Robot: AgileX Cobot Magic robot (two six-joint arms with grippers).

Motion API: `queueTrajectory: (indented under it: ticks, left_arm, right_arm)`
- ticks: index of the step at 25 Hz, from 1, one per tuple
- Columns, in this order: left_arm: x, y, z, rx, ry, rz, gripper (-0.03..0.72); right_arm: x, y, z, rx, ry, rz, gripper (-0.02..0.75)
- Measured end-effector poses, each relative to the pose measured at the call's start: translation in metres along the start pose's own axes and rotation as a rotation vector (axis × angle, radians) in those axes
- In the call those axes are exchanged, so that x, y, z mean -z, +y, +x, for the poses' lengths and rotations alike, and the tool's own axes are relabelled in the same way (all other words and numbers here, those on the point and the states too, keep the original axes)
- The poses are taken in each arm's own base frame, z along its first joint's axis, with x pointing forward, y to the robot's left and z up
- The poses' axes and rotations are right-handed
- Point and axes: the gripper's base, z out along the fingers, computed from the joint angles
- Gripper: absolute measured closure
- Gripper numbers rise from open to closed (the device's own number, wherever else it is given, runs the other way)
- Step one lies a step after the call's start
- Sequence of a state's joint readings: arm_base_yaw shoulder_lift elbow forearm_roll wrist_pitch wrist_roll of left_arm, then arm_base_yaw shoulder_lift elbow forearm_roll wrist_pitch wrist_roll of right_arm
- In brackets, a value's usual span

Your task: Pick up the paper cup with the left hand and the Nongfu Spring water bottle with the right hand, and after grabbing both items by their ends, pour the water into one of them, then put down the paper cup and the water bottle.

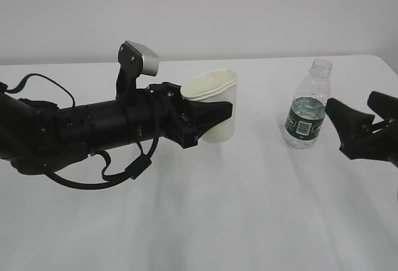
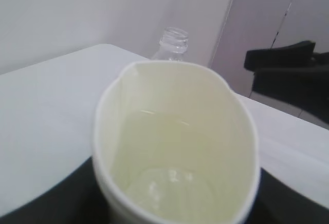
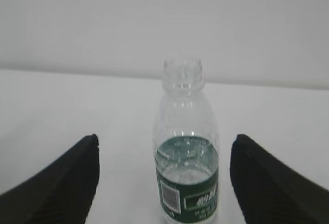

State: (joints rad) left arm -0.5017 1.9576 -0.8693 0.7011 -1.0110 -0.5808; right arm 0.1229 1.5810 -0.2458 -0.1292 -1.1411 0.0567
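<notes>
The setting reads as a robotics lab or test room rather than a home. A plain white table (image 1: 205, 221) stands against a bare white wall (image 1: 249, 10), with no decoration in sight. Two black robot arms work over it, the left arm (image 1: 81, 128) trailing loose cables. Grey panelled doors or cabinets (image 2: 267, 23) stand beyond the table's right end.

From the front we look down at a slant across the desk (image 1: 249, 221) toward the wall. Our left wrist camera sits just above the cup (image 2: 175, 147), peering inside. Our right wrist camera faces the bottle (image 3: 186, 157) level and close between its fingers (image 3: 61, 183). All three views share the bottle.
</notes>
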Motion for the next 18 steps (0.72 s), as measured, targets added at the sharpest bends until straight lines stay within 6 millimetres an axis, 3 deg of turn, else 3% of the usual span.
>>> queueTrajectory:
  ticks: [3, 11, 18]
  left_arm:
    - [0.000, 0.000, 0.000, 0.003, -0.001, -0.005, 0.270]
    - [0.003, 0.006, -0.001, -0.001, -0.006, -0.026, 0.270]
    - [0.027, 0.047, -0.008, 0.013, -0.036, -0.153, 0.270]
  right_arm:
    - [0.008, 0.001, -0.015, -0.011, -0.069, -0.003, 0.143]
    - [0.019, 0.006, -0.032, -0.051, -0.145, -0.047, 0.144]
    - [0.019, 0.009, -0.026, -0.033, -0.079, -0.076, 0.145]
